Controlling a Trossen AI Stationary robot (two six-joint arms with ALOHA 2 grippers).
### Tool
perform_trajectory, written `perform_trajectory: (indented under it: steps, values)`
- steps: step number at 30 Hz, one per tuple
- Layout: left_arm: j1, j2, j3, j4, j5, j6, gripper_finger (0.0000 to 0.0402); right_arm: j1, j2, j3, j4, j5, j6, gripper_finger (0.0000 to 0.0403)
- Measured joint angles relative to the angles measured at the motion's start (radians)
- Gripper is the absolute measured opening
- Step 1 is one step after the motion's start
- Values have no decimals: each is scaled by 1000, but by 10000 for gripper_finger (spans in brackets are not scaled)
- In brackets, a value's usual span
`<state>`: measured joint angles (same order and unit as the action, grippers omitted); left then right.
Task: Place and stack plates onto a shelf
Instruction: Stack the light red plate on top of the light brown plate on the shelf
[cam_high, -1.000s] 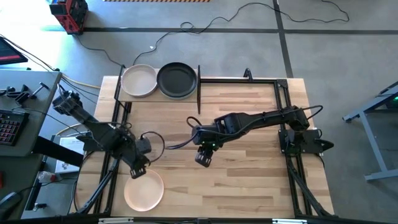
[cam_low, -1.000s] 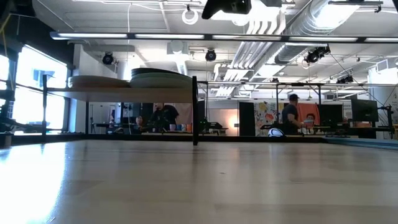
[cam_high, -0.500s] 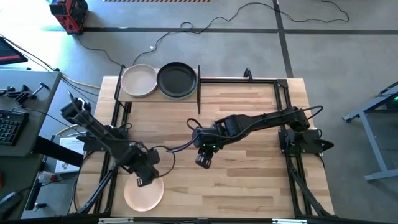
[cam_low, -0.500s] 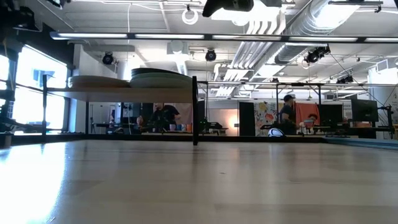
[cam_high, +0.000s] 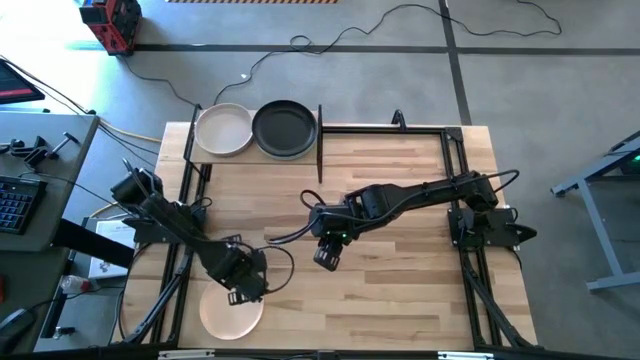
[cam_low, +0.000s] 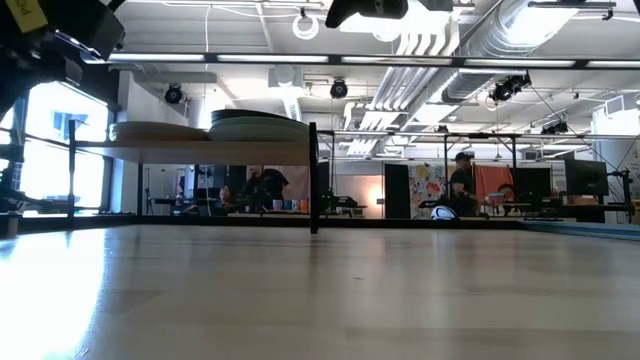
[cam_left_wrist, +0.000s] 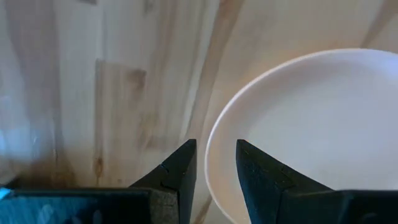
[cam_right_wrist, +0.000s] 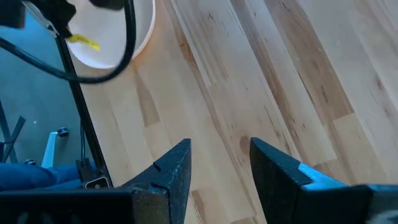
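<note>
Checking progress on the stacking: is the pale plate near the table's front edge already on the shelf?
No: in the high view the pale plate lies on the tabletop under the left gripper, far from the shelf.

Bare wooden tabletop (cam_high: 400, 290) lies open on my right; my right arm (cam_high: 420, 195) crosses mid-table, and the raised light-wood shelf (cam_high: 258, 152) blocks the far left.

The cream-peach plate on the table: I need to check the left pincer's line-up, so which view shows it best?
The left wrist view: the cream-peach plate fills its right half, its rim just ahead of the open left pincer. The high view shows the plate partly under that arm; the right wrist view catches part of it; the low view, nothing.
</note>
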<state>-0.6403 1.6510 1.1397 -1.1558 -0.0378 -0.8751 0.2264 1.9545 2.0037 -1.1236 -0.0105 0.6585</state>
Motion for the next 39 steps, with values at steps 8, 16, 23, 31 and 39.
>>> perform_trajectory:
  steps: [8, 16, 23, 31, 39]
  values:
    - [1, 85, 0, 32, 0, 108, 101, 0, 0, 0, 0, 0, 35, 142]
    - [1, 99, 0, 57, 0, 172, 101, 2, 0, 0, 0, 0, 49, 142]
    - [-1, 98, 0, 55, -4, 199, 101, 5, 0, 0, 0, 19, 58, 142]
    - [-36, 98, 0, 54, 0, 278, 101, 5, 0, 0, 0, -4, 18, 142]
    - [-55, 98, 0, 53, 0, 340, 101, 22, 0, 0, -52, -73, -124, 142]
